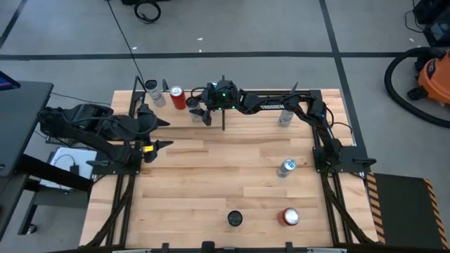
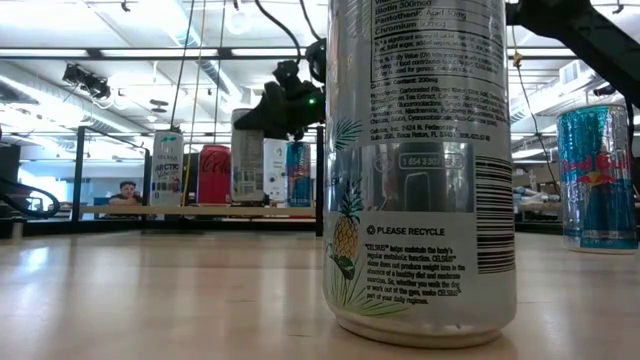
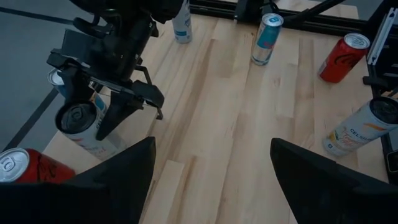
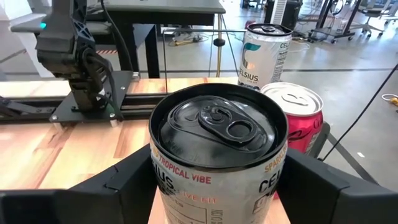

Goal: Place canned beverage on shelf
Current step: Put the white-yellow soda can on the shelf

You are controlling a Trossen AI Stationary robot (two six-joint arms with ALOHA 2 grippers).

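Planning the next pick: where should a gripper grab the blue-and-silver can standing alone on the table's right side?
Grip the blue-and-silver can around its round side wall at mid-height, coming in level from the side. It stands upright with bare tabletop all around, so fingers should straddle it easily.

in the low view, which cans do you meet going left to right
White can on the shelf → red Coca-Cola can → silver can by the right gripper → small blue Red Bull can → big Celsius can up close → Red Bull can.
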